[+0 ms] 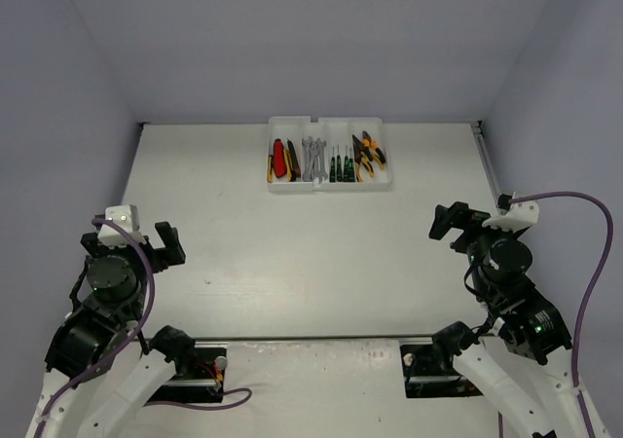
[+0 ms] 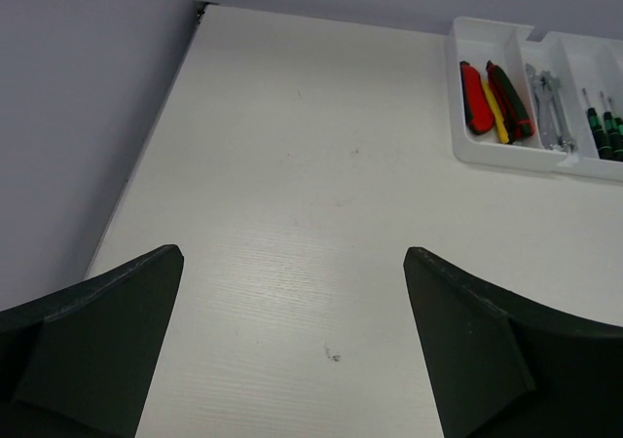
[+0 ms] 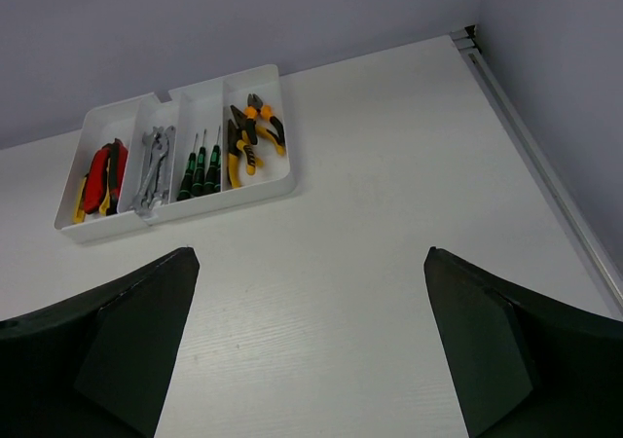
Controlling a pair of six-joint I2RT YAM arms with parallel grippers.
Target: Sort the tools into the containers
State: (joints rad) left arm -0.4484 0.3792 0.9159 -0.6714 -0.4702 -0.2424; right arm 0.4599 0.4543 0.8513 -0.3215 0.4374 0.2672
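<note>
Four slots of the tray (image 1: pixel 292 127), well ahead of the spread, empty fingers of left gripper (image 2: pixel 292 255) and right gripper (image 3: pixel 311 255), group cutters (image 1: pixel 280 159), wrenches (image 1: pixel 311 159), screwdrivers (image 1: pixel 338 166) and pliers (image 1: pixel 368 156) by kind.

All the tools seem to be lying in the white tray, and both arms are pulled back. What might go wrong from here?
1. The pliers lie piled across each other in the right-hand slot of the tray. A knock to the tray might tip one out.
2. The purple cable loops wide beside the right arm and might snag if that arm swings.
</note>
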